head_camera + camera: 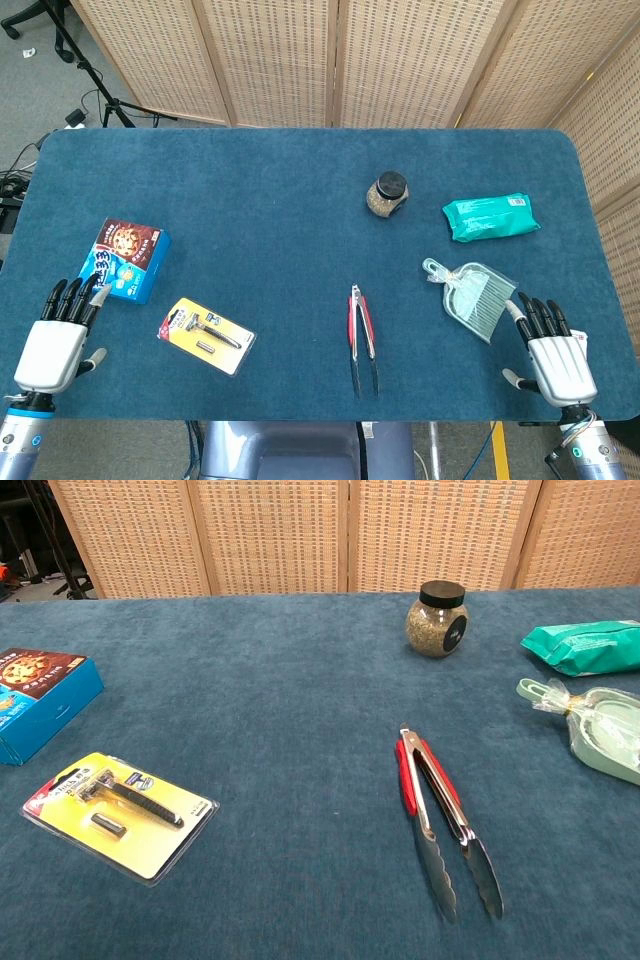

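Both robot hands seen from head only, left robot hand [58, 335] seemingly touching cookie box [130, 258]

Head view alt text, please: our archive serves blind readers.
Two white robot hands, left hand and right hand, hover open above a blue table, beside a cookie box and a bagged dustpan. Between them lie a packaged razor and red tongs.

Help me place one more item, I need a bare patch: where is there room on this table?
The widest bare cloth lies between the cookie box and the spice jar, above the razor pack and tongs. A narrower strip runs between those two. It is crowded on the right: wipes packet, dustpan set, right hand.
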Motion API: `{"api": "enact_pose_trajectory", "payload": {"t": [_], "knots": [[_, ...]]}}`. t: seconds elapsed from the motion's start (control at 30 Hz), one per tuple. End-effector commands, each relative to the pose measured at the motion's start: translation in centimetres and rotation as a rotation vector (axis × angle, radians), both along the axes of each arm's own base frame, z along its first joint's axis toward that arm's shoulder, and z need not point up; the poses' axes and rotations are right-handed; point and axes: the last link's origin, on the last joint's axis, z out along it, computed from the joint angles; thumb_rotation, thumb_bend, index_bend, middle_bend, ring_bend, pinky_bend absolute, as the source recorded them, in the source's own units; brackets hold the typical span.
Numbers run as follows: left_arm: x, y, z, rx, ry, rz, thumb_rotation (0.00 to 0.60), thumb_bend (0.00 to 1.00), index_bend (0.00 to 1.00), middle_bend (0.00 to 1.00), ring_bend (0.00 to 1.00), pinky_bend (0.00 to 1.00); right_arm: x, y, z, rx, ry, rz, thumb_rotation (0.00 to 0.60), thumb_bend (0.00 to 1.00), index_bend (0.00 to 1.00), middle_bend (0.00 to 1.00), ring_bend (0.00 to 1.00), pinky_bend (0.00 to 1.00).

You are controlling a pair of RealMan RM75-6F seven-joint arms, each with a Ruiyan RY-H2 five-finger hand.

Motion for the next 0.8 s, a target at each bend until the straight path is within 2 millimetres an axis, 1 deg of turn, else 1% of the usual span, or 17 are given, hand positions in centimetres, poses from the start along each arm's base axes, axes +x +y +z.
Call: {"api": "enact_pose_trajectory", "payload": {"t": [0.03, 0.8], "knots": [[0.01, -0.01, 0.0, 0.0, -0.001, 0.0, 0.6, 0.14, 0.0, 0.0, 0.0, 0.0, 0.0, 0.01, 0.01, 0.0, 0.0, 0.0, 0.6, 0.13, 0.03, 0.0, 0.0, 0.0], [0.11, -0.1, -0.07, -0.007, -0.008, -0.01, 0.6, 0.14, 0.0, 0.0, 0.0, 0.0, -0.07, 0.01, 0.01, 0.007, -0.002, -0.005, 0.6, 0.13, 0.03, 0.0, 0.0, 0.0]]}}
